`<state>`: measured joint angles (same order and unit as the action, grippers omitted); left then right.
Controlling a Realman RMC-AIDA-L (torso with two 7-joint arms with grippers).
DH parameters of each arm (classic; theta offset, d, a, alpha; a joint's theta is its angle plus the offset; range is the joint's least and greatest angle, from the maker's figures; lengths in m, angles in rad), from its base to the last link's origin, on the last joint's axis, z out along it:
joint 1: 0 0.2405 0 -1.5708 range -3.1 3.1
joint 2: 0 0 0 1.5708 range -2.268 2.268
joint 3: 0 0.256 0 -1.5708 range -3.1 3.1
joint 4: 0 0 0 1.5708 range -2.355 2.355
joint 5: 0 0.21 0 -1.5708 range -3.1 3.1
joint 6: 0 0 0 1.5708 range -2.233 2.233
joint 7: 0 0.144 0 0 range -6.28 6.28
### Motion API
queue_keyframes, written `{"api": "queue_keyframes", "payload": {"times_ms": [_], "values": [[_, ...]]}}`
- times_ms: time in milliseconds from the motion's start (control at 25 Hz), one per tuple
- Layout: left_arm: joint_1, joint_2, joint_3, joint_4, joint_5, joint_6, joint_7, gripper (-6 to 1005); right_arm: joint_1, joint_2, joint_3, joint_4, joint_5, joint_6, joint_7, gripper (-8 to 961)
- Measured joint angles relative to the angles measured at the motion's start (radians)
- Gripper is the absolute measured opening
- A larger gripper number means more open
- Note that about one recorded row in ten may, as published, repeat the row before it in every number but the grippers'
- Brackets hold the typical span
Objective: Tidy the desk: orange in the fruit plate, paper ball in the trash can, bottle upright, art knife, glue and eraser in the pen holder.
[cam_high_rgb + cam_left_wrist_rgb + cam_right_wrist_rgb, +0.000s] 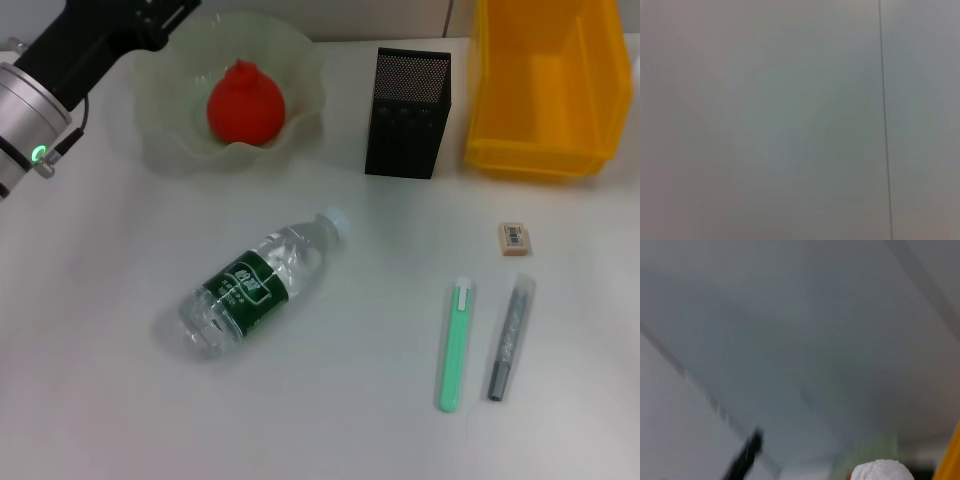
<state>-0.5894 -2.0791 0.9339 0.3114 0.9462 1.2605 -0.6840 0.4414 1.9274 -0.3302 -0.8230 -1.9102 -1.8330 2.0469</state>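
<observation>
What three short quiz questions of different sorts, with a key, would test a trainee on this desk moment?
1. True or false: the orange already sits in the fruit plate.
2. The bottle is: A) upright, B) lying on its side, C) in the trash can.
3. Fill in: the eraser lies on the desk in front of the ____, not in the pen holder.

Key: 1 true; 2 B; 3 trash can.
</observation>
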Motion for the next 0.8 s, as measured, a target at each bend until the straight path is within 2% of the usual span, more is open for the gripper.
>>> {"api": "queue_keyframes", "payload": {"times_ms": [40, 120, 160, 200, 280, 360, 600, 800], "values": [[-0.001, 0.000, 0.010, 0.000, 0.000, 0.001, 0.000, 715, -0.010, -0.006, 0.006, 0.049, 0.046, 0.030, -0.060, 468], [-0.002, -0.001, 0.020, 0.000, 0.000, 0.002, 0.000, 715, -0.022, 0.000, 0.009, 0.096, 0.098, 0.110, -0.199, 471], [-0.002, -0.001, 0.023, 0.000, 0.000, 0.004, 0.000, 715, -0.023, 0.028, 0.009, 0.101, 0.117, 0.203, -0.320, 472], [-0.003, -0.001, 0.026, 0.000, -0.001, 0.010, 0.000, 715, -0.023, 0.028, 0.009, 0.101, 0.117, 0.203, -0.320, 474], [-0.002, -0.001, 0.031, 0.000, -0.001, 0.026, -0.003, 715, -0.013, 0.053, 0.004, 0.095, 0.122, 0.295, -0.398, 477], [0.005, -0.001, 0.039, 0.000, -0.001, 0.047, -0.005, 715, 0.005, 0.065, -0.011, 0.096, 0.121, 0.384, -0.441, 480], [0.028, -0.001, 0.045, 0.000, 0.002, 0.081, -0.008, 715, 0.063, 0.071, -0.140, 0.120, 0.119, 0.631, -0.464, 489], [0.046, -0.001, 0.072, 0.000, 0.000, 0.098, -0.010, 715, 0.127, 0.060, -0.216, 0.171, 0.119, 0.760, -0.467, 497]]}}
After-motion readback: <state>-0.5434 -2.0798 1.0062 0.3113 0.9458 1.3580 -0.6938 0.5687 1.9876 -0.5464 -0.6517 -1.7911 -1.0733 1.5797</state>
